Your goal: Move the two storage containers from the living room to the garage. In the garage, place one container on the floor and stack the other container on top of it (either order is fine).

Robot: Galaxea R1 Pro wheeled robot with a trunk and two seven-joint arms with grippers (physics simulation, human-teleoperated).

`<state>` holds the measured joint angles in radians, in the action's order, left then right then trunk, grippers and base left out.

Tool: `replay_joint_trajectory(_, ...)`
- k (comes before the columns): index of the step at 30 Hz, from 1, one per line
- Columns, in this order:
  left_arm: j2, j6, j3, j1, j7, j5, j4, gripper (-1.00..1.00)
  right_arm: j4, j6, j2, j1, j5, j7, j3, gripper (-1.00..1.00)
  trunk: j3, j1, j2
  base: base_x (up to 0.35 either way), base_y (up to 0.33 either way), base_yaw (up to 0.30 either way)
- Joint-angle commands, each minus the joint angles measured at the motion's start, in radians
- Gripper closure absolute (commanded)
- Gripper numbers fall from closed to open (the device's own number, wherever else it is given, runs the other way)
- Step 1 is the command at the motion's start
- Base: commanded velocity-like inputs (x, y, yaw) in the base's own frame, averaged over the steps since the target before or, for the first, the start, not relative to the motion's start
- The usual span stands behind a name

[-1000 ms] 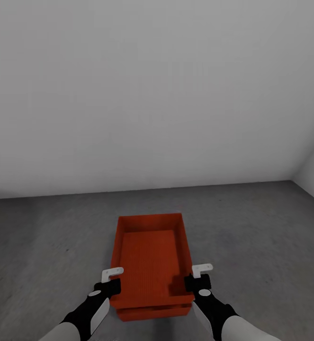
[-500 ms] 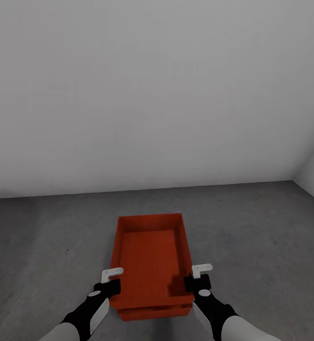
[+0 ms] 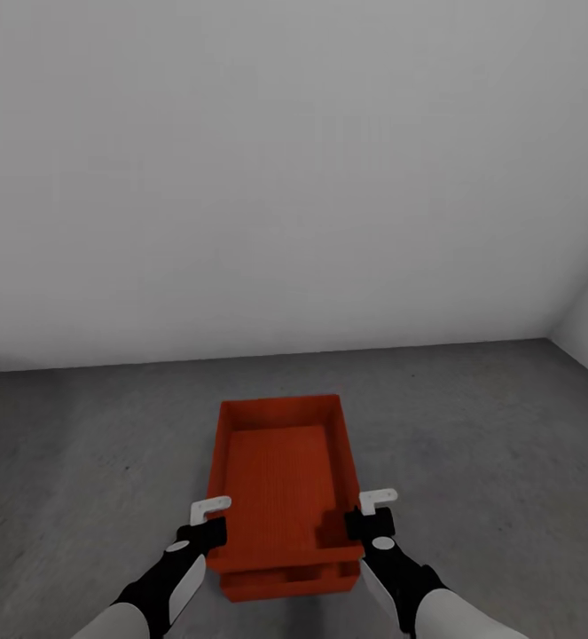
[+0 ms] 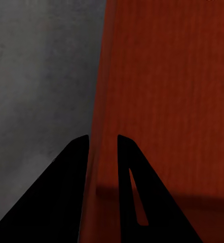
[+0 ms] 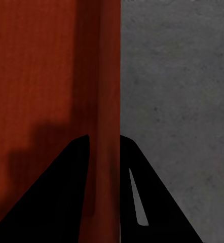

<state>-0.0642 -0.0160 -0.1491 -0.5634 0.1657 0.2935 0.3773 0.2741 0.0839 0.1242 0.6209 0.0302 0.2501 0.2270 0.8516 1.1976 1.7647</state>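
On the dark concrete floor point(image 3: 489, 444) of the garage, one orange-red storage container point(image 3: 280, 470) sits over the other point(image 3: 285, 584), of which just the near edge shows beneath it. My left gripper point(image 3: 208, 531) is shut on the upper container's left wall and my right gripper point(image 3: 363, 522) on its right wall. In the left wrist view the black fingers point(image 4: 71, 167) straddle the thin orange wall point(image 4: 104, 101), with grey floor point(image 4: 36, 76) outside it. The right wrist view shows the same: fingers point(image 5: 135, 172) pinching the wall point(image 5: 107, 76).
A plain white-grey wall point(image 3: 294, 177) rises behind the containers. A second wall meets it at the right corner point(image 3: 586, 328). Bare concrete stretches to both sides of the bins.
Both grippers and the upper container have shifted slightly away from me, so a little more of the lower container's near edge shows.
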Motion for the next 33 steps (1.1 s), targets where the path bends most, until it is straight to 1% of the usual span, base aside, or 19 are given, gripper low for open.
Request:
replay_joint_trajectory(1,0.001,-0.002,-0.003,-0.001,0.013,0.004,0.007,1.0,-0.007,0.005,-0.006,0.0,0.009,0.012,0.009,1.0,0.001,0.0,0.0,0.0,0.0,0.0)
replay_joint_trajectory(11,0.0,-0.004,-0.02,-0.001,0.026,0.016,0.032,1.0,0.015,0.005,-0.008,0.0,0.009,0.009,0.008,1.0,0.001,0.0,0.0,0.0,0.0,0.0)
replay_joint_trajectory(17,0.0,-0.005,-0.02,-0.001,0.026,0.015,0.036,1.0,0.018,0.005,-0.008,0.0,0.005,0.008,0.009,1.0,0.001,0.0,0.0,0.0,0.0,0.0)
replay_joint_trajectory(18,0.0,-0.005,0.017,-0.001,0.026,-0.033,0.053,1.0,-0.018,0.005,-0.008,0.0,0.014,0.014,0.009,1.0,0.001,0.0,0.0,0.0,0.0,0.0)
replay_joint_trajectory(33,0.001,-0.009,0.017,-0.001,0.026,-0.033,0.059,1.0,-0.018,0.004,-0.008,0.0,0.01,0.014,0.01,1.0,0.001,0.0,0.0,0.0,0.0,0.0)
